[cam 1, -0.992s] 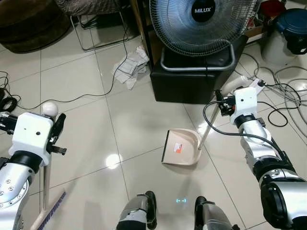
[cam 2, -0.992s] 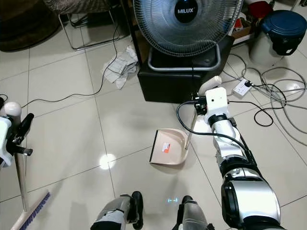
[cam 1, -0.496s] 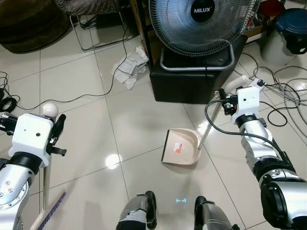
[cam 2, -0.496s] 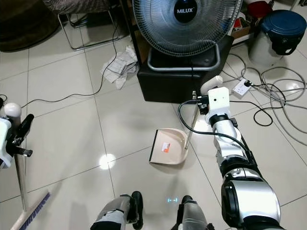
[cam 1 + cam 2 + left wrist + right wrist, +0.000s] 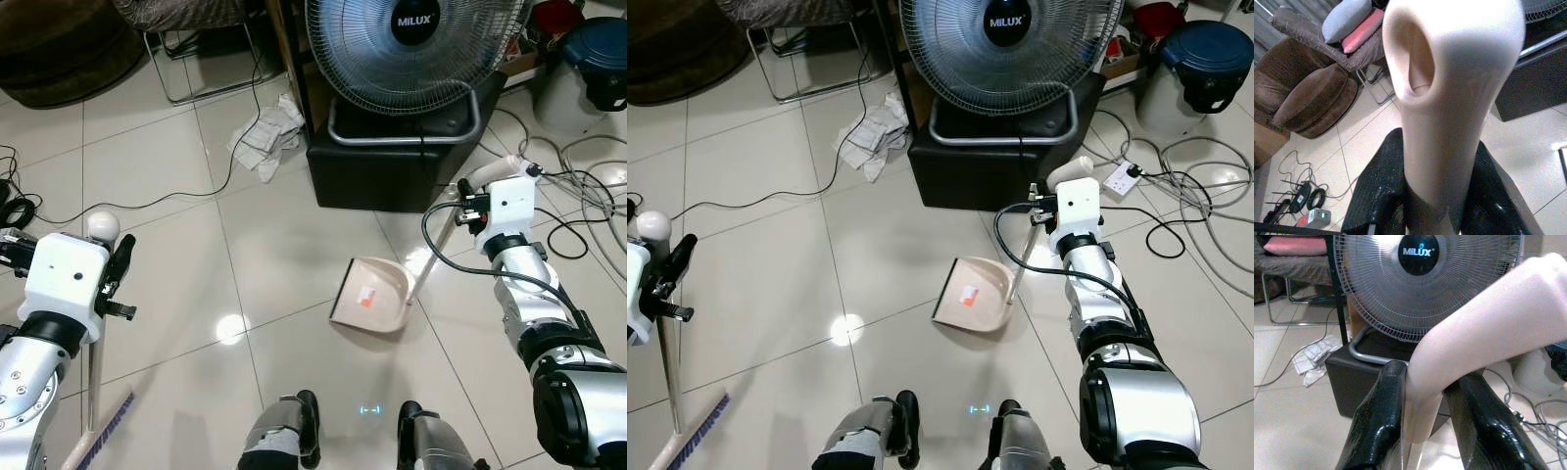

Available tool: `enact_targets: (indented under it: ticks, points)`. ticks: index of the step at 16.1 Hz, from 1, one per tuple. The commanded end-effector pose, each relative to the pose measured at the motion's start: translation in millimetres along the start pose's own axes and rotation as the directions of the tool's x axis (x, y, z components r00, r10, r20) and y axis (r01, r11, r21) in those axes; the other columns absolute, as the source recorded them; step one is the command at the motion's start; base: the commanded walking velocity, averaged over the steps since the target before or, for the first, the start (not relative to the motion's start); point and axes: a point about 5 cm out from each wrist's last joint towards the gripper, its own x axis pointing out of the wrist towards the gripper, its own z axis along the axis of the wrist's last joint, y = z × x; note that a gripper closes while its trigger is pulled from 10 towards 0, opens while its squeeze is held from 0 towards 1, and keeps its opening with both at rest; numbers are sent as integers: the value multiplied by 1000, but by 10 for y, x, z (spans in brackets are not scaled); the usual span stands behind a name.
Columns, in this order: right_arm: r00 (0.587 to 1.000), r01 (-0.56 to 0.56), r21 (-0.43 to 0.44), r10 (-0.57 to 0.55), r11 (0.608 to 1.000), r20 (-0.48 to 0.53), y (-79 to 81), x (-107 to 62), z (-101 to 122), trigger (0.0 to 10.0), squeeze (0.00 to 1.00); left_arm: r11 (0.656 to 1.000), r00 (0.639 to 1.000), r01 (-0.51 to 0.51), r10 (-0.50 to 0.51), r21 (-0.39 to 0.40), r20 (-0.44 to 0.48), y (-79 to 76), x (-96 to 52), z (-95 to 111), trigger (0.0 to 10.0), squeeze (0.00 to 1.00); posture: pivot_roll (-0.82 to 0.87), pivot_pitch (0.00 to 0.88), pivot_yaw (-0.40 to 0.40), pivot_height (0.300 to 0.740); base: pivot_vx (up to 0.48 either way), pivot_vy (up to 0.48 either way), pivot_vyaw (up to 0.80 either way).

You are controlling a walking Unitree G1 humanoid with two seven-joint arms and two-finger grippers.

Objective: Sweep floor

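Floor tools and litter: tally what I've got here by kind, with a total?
Brooms: 1, broom in the left gripper
Dustpans: 1, dustpan, handle in the right gripper
Crumpled papers: 1, paper left of the fan base
Total: 3

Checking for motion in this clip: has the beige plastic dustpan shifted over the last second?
Yes. The beige plastic dustpan has swung, its open mouth turning and its handle top moving right, judged against the black fan base.

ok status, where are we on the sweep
Left pincer shut on broom handle. Right pincer shut on dustpan handle, pan on tile by fan. Paper unswept; cables near right arm.
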Motion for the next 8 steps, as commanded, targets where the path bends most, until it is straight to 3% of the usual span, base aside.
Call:
enact_targets:
  ticks: [1, 8]
  points:
    - [999, -4, 13, 5, 1000, -34, 17, -54, -89, 0, 0, 999, 1000, -20, 20, 50, -9, 70, -48, 17, 10000, 0, 273, 293, 178, 740, 0, 0, 0]
    - [999, 5, 17, -5, 1000, -39, 13, -77, -115, 0, 0, 999, 1000, -20, 20, 46, -9, 47, -31, -3, 10000, 0, 260, 280, 171, 740, 0, 0, 0]
